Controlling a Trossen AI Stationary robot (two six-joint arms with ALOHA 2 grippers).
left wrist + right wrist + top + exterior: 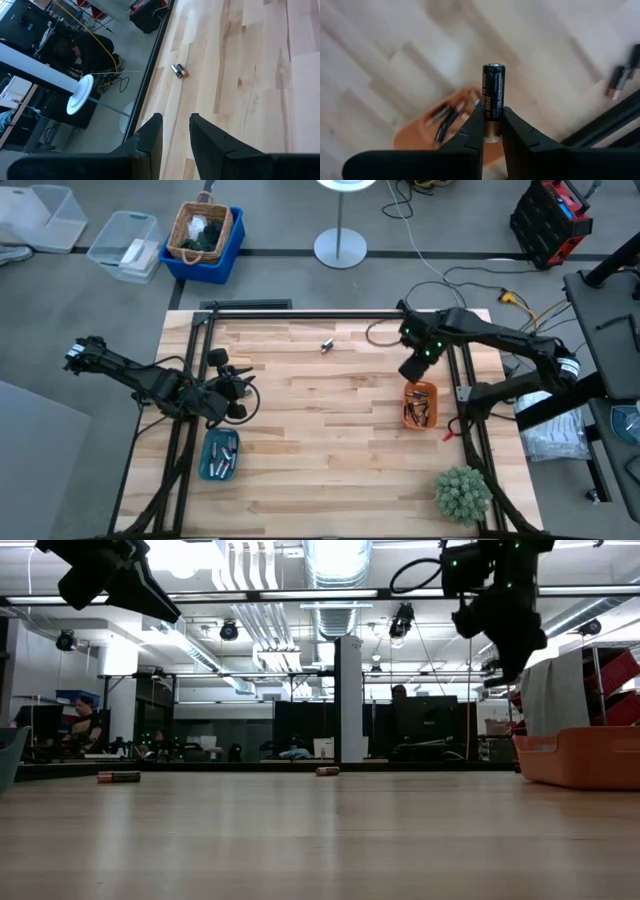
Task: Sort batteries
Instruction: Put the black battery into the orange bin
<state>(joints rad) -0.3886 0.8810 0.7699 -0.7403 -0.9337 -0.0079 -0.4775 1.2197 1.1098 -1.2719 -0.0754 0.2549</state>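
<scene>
My right gripper [493, 129] hangs over the orange tray [420, 404], shut on one black battery [493, 95] with a copper end. The tray holds several batteries [445, 122]. Two loose batteries [327, 346] lie side by side on the wood at the far middle, also seen as the pair [178, 71] in the left wrist view. The teal tray [219, 455] at the near left holds several more. My left gripper [175, 131] hovers open above the table's left side [238, 392], nothing between its fingers. My right gripper pinches the battery's copper end [492, 131] between its two fingertips. The battery lies along the fingers, and its black end [493, 67] sticks out past them. It is lifted clear, above the orange tray.
A small green plant [462, 492] stands at the near right corner. In the low view, one battery [118, 777] and another [327, 771] lie far off on the wood, and the orange tray's wall [585, 755] rises at the right. Bare wood fills the table's middle.
</scene>
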